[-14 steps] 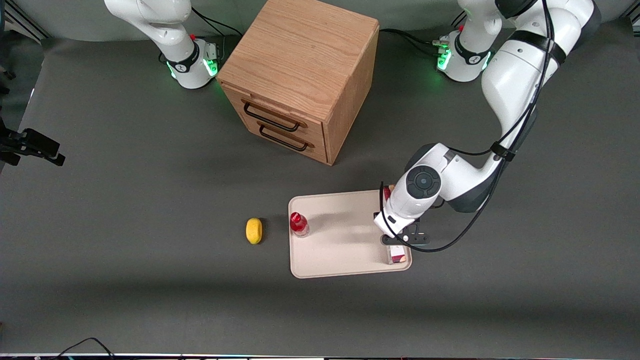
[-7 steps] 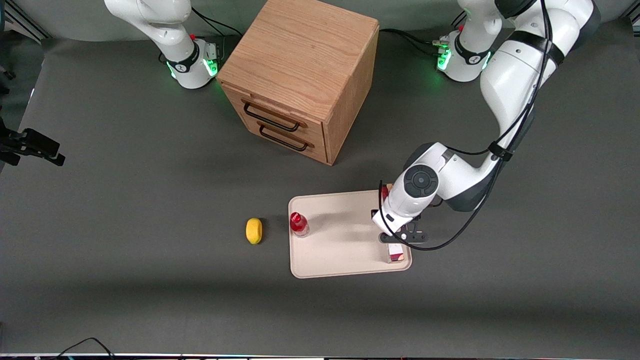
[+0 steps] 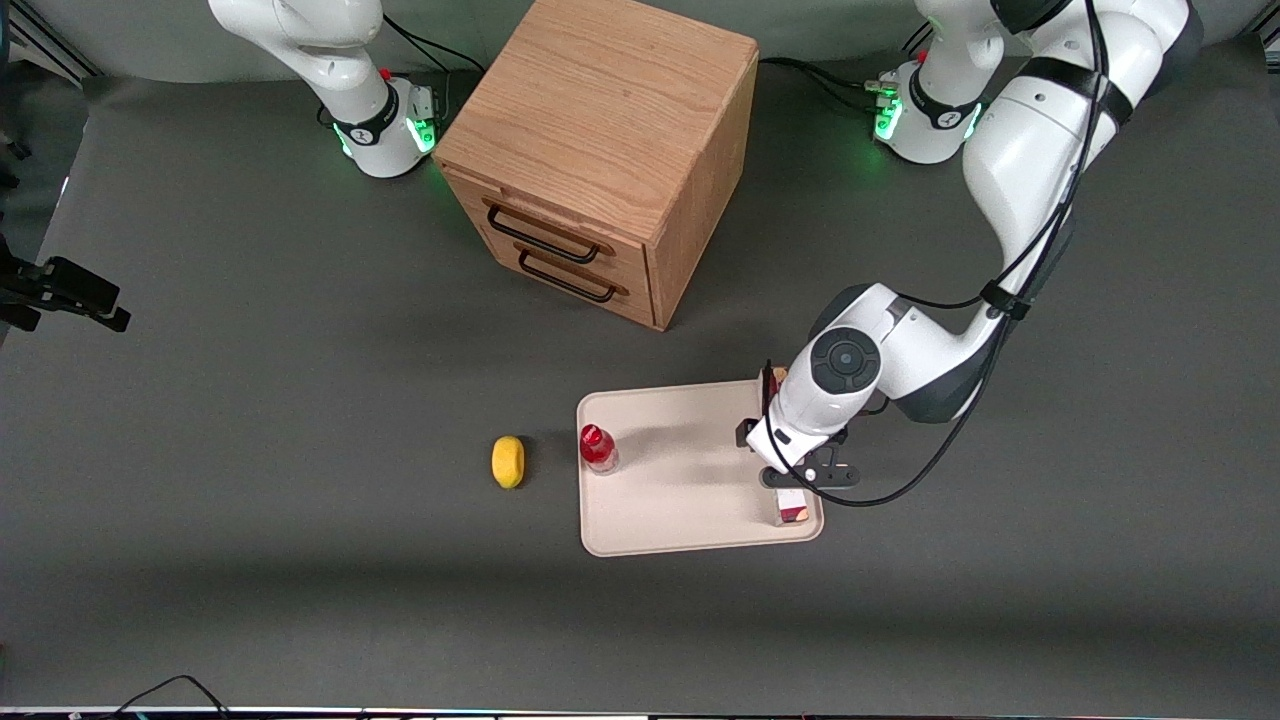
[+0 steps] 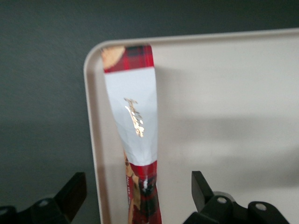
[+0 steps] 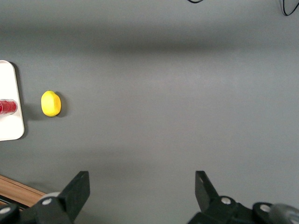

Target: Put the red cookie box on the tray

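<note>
The red cookie box (image 3: 795, 514) stands on its thin long edge on the pale beige tray (image 3: 690, 490), along the tray's short side toward the working arm's end. In the left wrist view the box (image 4: 135, 135), with its white label patch, runs just inside the tray's rim (image 4: 91, 116). My gripper (image 3: 805, 477) hovers over the box's middle and hides most of it in the front view. The gripper (image 4: 138, 187) is open, one black finger (image 4: 74, 189) on each side of the box with a clear gap to it.
A small red-capped bottle (image 3: 598, 448) stands on the tray's edge toward the parked arm. A yellow lemon (image 3: 508, 461) lies on the table beside it. A wooden drawer cabinet (image 3: 600, 150) stands farther from the front camera than the tray.
My wrist has shifted only slightly above the box. The box stays where it was on the tray.
</note>
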### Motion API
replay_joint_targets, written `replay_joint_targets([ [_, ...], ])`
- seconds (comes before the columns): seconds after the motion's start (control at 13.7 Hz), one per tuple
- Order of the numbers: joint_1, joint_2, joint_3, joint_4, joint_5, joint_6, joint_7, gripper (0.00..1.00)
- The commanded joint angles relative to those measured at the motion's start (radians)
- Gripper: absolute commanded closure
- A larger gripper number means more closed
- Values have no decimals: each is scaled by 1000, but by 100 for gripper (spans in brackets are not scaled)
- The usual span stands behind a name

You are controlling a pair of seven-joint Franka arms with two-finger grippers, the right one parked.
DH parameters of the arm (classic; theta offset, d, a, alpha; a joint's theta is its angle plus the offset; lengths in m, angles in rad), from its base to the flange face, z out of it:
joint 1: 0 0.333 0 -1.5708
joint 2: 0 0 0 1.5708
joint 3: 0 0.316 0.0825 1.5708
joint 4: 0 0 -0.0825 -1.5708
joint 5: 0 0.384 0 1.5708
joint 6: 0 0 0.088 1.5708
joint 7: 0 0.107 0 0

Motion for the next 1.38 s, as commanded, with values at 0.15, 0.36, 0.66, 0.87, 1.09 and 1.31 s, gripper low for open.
replay_joint_targets([
  [0.15,41,-208,-3,16,-64,-205,61,0],
  [0.36,79,-351,36,28,-260,-391,282,0],
  [0.66,83,-577,164,16,-348,-615,454,0],
  [0.87,81,-702,294,-15,-416,-703,601,0],
  [1.09,81,-800,403,-120,-457,-686,702,0],
  [1.31,83,-816,428,-150,-457,-657,716,0],
])
